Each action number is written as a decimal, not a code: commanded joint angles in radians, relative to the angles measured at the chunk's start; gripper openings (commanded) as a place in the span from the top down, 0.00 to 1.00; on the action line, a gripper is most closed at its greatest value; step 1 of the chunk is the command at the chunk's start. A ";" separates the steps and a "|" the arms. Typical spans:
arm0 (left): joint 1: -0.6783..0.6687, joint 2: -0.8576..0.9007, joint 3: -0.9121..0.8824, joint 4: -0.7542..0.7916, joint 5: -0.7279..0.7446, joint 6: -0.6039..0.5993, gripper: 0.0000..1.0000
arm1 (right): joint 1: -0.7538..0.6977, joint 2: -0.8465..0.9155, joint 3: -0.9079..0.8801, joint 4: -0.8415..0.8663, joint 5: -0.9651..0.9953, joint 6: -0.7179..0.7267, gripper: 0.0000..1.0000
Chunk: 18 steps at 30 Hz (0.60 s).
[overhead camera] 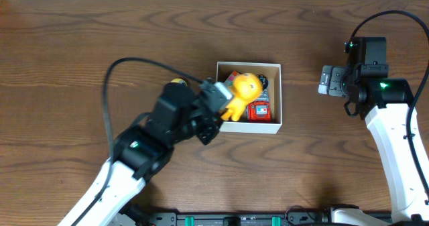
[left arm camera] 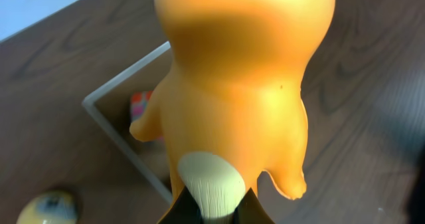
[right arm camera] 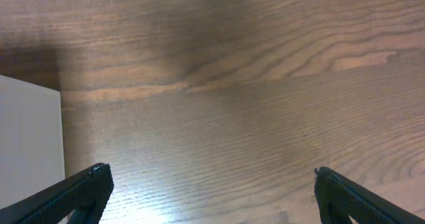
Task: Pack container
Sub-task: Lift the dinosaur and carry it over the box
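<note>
The container (overhead camera: 258, 127) sat on the wood table (overhead camera: 80, 38): shallow, square, with thin white walls, a brown floor and a red toy (overhead camera: 258, 110) inside. Over the container's left wall, the left gripper (overhead camera: 225, 109) was clamped on an orange figure (overhead camera: 246, 87). Well right of the container, the right gripper (overhead camera: 326, 80) gaped wide.

There is one box (overhead camera: 279, 98), one orange figure (overhead camera: 247, 85), one red toy (overhead camera: 259, 110) and one small round yellow toy (overhead camera: 176, 82).
</note>
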State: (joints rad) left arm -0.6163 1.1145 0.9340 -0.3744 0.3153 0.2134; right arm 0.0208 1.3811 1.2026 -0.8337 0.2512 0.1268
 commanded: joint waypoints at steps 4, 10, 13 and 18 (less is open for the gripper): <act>-0.014 0.191 0.019 0.132 -0.047 0.087 0.94 | -0.008 -0.002 0.011 0.000 0.006 0.018 0.01; -0.013 0.355 0.019 0.249 -0.047 0.109 0.95 | -0.008 -0.002 0.011 0.000 0.006 0.018 0.01; -0.013 0.413 0.019 0.279 -0.047 0.108 0.94 | -0.008 -0.002 0.011 0.000 0.006 0.018 0.01; -0.013 0.441 0.019 0.234 -0.079 0.107 0.94 | -0.008 -0.002 0.011 0.000 0.006 0.018 0.01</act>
State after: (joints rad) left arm -0.6296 1.5581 0.9340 -0.1284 0.2714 0.3027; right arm 0.0208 1.3811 1.2026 -0.8337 0.2512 0.1268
